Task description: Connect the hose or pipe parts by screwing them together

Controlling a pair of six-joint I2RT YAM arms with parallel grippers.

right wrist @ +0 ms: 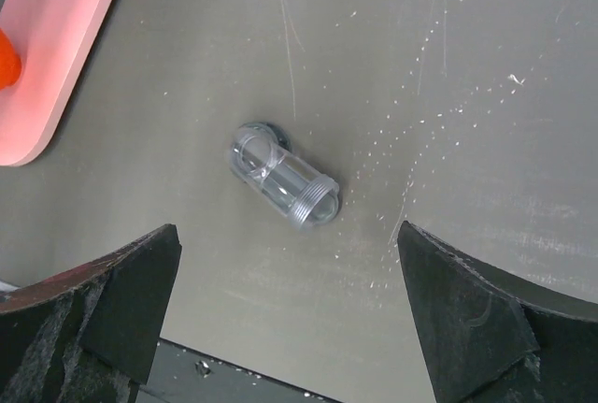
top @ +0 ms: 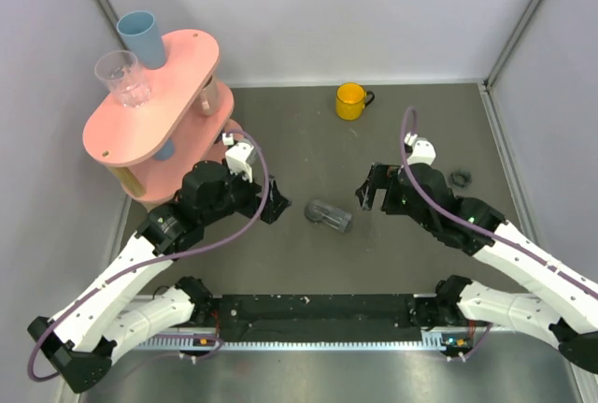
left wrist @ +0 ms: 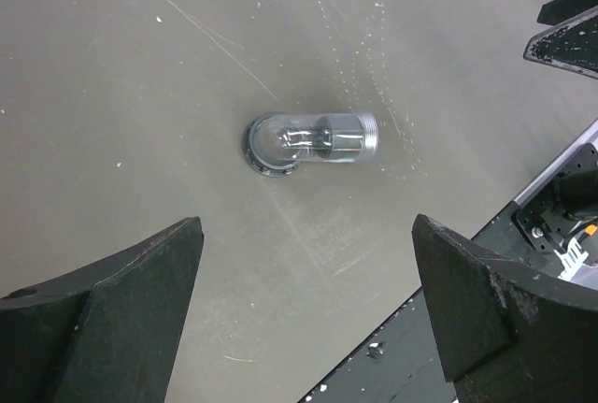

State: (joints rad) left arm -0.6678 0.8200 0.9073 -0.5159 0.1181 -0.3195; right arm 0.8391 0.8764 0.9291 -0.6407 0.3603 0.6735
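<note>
A dark grey table (top: 308, 141), scuffed and flecked with pale scratches, fills the cell between plain light walls. Above it the left gripper (top: 272, 203) has its jaws spread wide with nothing between them, and the right gripper (top: 372, 188) stands just as wide and just as empty. Both point inward at the pipe fitting (top: 329, 215), a stubby clear-grey cylinder lying on its side on the table between them, touching neither. One end is rounded with a dark collar; the other end is threaded. The small dark nut (top: 459, 178) sits well apart from it, beyond the right arm and near the right wall. Farther out, a yellow mug (top: 350, 101) stands at the back, and a pink shelf stand (top: 154, 108) carrying cups fills the left corner.

This looks like the very start of the task: nothing is grasped and the two parts lie separate. The next move probably calls for one gripper to come down and close across the fitting's body, leaving the threaded end free. The right arm, being nearer, seems better placed to fetch the nut. Being round, the fitting may roll when first touched.
</note>
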